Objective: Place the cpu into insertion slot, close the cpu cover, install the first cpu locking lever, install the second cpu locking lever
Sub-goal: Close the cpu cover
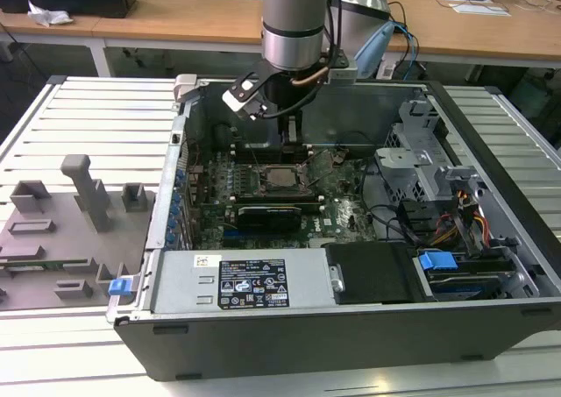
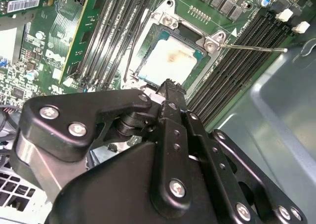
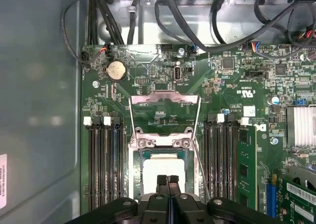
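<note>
1. The claw (image 3: pixel 168 179) is seen with its two fingers pressed flat together and nothing gripped between them.
2. In both wrist views the closed tips are held just over the near edge of the cpu (image 3: pixel 163 167); whether they touch cannot be told.
3. The cpu is seated flat in the insertion slot (image 3: pixel 162 153), silvery top facing up, with a faint brownish smudge seen on it in the second wrist view (image 2: pixel 170 61).
4. The cpu cover (image 3: pixel 148 99) is swung open, away from the slot; green board is seen through its window.
5. A thin lever rod (image 2: pixel 252 48) is seen running from a socket corner out over the black memory slots (image 2: pixel 237 70), not latched down.
6. In the exterior view the claw (image 1: pixel 291 134) is hung at 12 o'clock of the cpu (image 1: pixel 282 176), inside the open computer case (image 1: pixel 351 327).
7. The case is set on a slatted worktop (image 1: pixel 96 108); a grey fixture block (image 1: pixel 61 239) is placed at 9 o'clock of the case.
</note>
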You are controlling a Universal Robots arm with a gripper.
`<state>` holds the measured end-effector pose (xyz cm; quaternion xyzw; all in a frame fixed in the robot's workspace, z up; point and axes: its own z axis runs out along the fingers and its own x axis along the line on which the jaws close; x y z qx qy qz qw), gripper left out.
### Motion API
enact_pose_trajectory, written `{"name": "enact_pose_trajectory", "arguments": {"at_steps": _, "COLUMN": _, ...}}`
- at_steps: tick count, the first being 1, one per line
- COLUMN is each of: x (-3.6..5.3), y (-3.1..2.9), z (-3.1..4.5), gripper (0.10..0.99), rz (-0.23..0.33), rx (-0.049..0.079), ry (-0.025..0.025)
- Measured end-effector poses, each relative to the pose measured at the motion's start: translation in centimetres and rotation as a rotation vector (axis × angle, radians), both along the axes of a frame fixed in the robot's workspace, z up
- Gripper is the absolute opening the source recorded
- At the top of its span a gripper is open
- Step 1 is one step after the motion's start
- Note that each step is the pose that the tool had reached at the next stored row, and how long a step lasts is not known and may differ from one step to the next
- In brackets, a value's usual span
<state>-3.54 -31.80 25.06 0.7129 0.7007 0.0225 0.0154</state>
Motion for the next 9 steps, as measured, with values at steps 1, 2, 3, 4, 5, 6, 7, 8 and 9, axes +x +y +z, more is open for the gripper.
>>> {"name": "enact_pose_trajectory", "arguments": {"at_steps": 1, "x": 0.01, "y": 0.00, "z": 0.03, "gripper": 0.106, "rz": 0.000, "rx": 0.000, "ry": 0.0001}}
{"name": "enact_pose_trajectory", "arguments": {"at_steps": 2, "x": 0.01, "y": 0.00, "z": 0.12, "gripper": 0.106, "rz": 0.000, "rx": 0.000, "ry": 0.0002}}
{"name": "enact_pose_trajectory", "arguments": {"at_steps": 3, "x": 0.01, "y": 0.00, "z": 0.25, "gripper": 0.106, "rz": 0.000, "rx": 0.000, "ry": 0.0000}}
{"name": "enact_pose_trajectory", "arguments": {"at_steps": 4, "x": 0.01, "y": 0.00, "z": 0.38, "gripper": 0.106, "rz": 0.000, "rx": 0.000, "ry": 0.0000}}
{"name": "enact_pose_trajectory", "arguments": {"at_steps": 5, "x": 0.01, "y": 0.00, "z": 0.54, "gripper": 0.106, "rz": 0.000, "rx": 0.000, "ry": 0.0000}}
{"name": "enact_pose_trajectory", "arguments": {"at_steps": 6, "x": 0.01, "y": 0.00, "z": 0.79, "gripper": 0.106, "rz": 0.000, "rx": 0.000, "ry": 0.0000}}
{"name": "enact_pose_trajectory", "arguments": {"at_steps": 7, "x": 0.03, "y": 0.00, "z": 0.94, "gripper": 0.106, "rz": 0.000, "rx": 0.000, "ry": -0.0001}}
{"name": "enact_pose_trajectory", "arguments": {"at_steps": 8, "x": 0.08, "y": 0.00, "z": 1.02, "gripper": 0.106, "rz": 0.000, "rx": 0.000, "ry": 0.0000}}
{"name": "enact_pose_trajectory", "arguments": {"at_steps": 9, "x": 0.09, "y": 0.00, "z": 1.06, "gripper": 0.106, "rz": 0.000, "rx": 0.000, "ry": 0.0001}}
